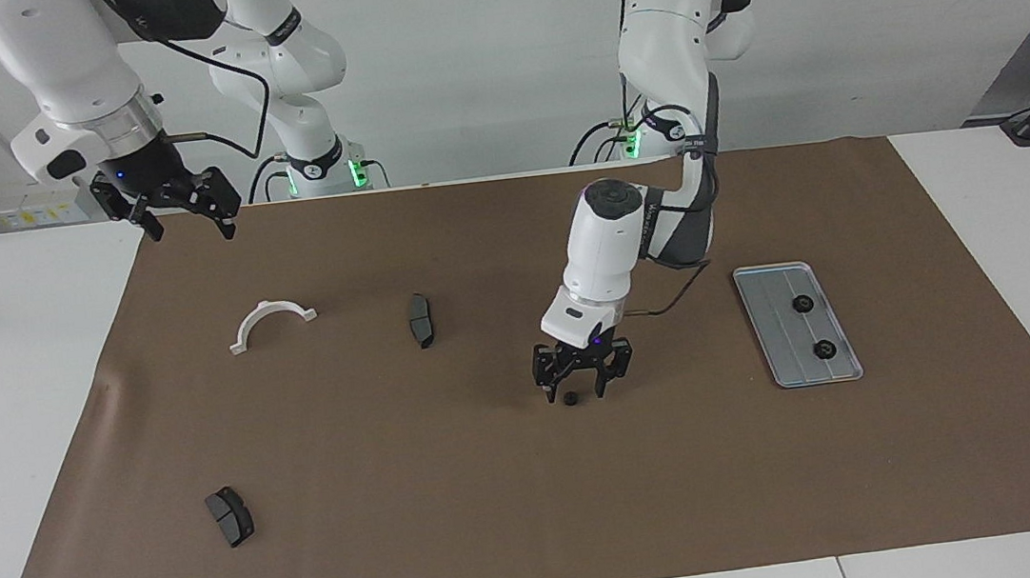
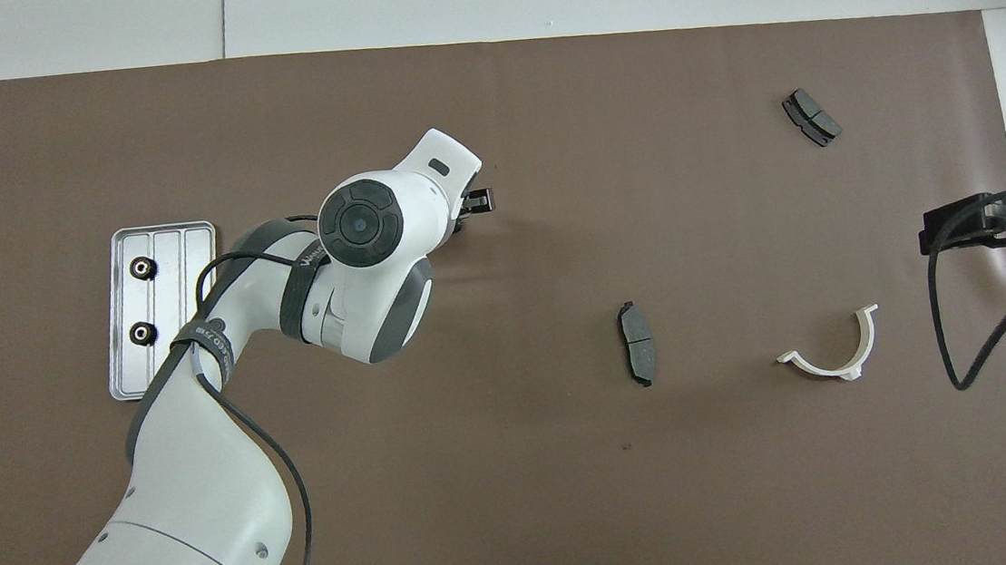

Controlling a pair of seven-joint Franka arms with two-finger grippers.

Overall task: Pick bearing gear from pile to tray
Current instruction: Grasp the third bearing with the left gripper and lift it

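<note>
Ring [image 1: 571, 399] (a tiny black one) lies on the brown mat [image 1: 520, 518] between the tips of my left pincer [image 1: 572, 396], which stands low over it, pointing down at a slant. My fingers [image 1: 549, 393] straddle the ring with a gap on either side, so the pincer is partly open and grips nothing. From overhead my own wrist covers most of this; only one dark finger [image 2: 479, 200] pokes out.

Toward my left arm's end of the worktop sits the tray [image 1: 774, 338], well apart from the ring, with two more black rings in it: one [image 1: 802, 304] nearer the robots, one [image 1: 824, 350] farther.

Toward the other end lie a dark pad [image 1: 421, 320], a white bracket [image 1: 271, 322] and, farther from the robots, a second pad [image 1: 230, 516].

My right pincer [image 1: 181, 224] waits in the air over the mat's corner, wide open and empty.
</note>
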